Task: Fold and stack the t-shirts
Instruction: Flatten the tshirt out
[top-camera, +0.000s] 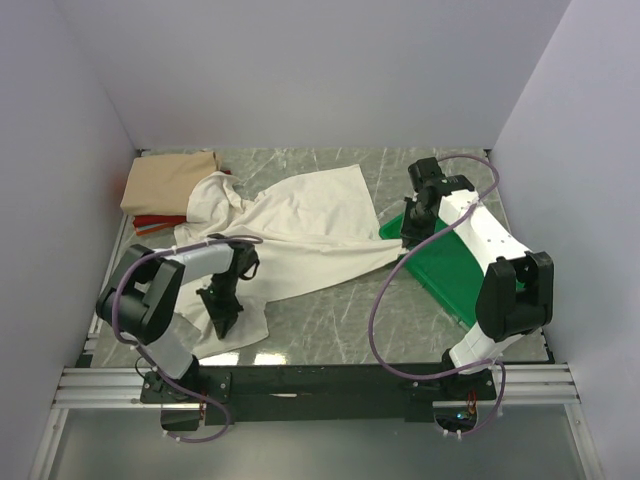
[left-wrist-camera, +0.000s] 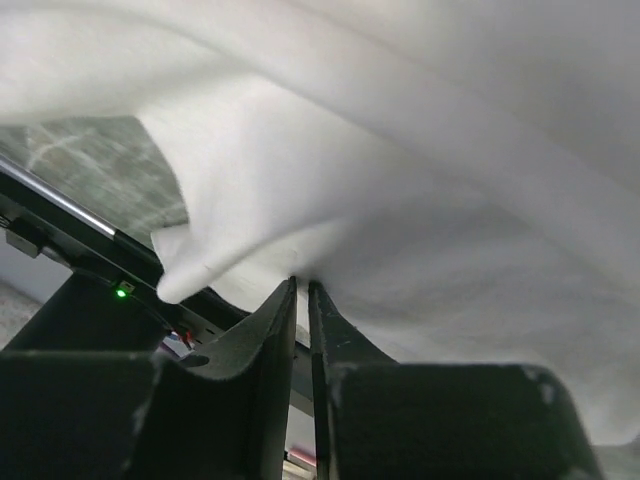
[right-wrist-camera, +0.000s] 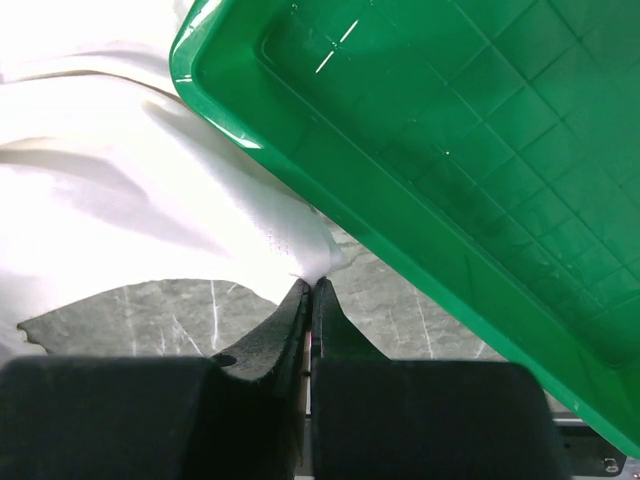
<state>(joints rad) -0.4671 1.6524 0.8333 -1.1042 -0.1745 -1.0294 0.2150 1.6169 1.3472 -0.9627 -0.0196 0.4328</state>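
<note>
Left gripper (left-wrist-camera: 302, 285) sits nearest in its wrist view, tips drawn almost together and nipping an edge of the cream shirt (left-wrist-camera: 420, 200); the cloth rises away from them in a loose drape. Right gripper (right-wrist-camera: 309, 285) has its fingers pressed tight on a corner of the same shirt. That corner lies right at the rim of the tray (right-wrist-camera: 450, 150), and I cannot tell whether it touches the rim or is just beside it.

From above, I see the cream shirt stretched in a rumpled diagonal across the table (top-camera: 330, 320), with my left arm at its near-left end and my right arm at the end by the tray. Its far-left part overlaps the tan shirt (top-camera: 170, 180), which lies fairly flat in the far-left corner. The red shirt (top-camera: 160, 220) peeks out under the tan one's near edge.

I judge the task well under way. The cream shirt is neither spread flat nor folded. The tan and red ones lie folded and stacked, but no neat stack of three exists yet.
</note>
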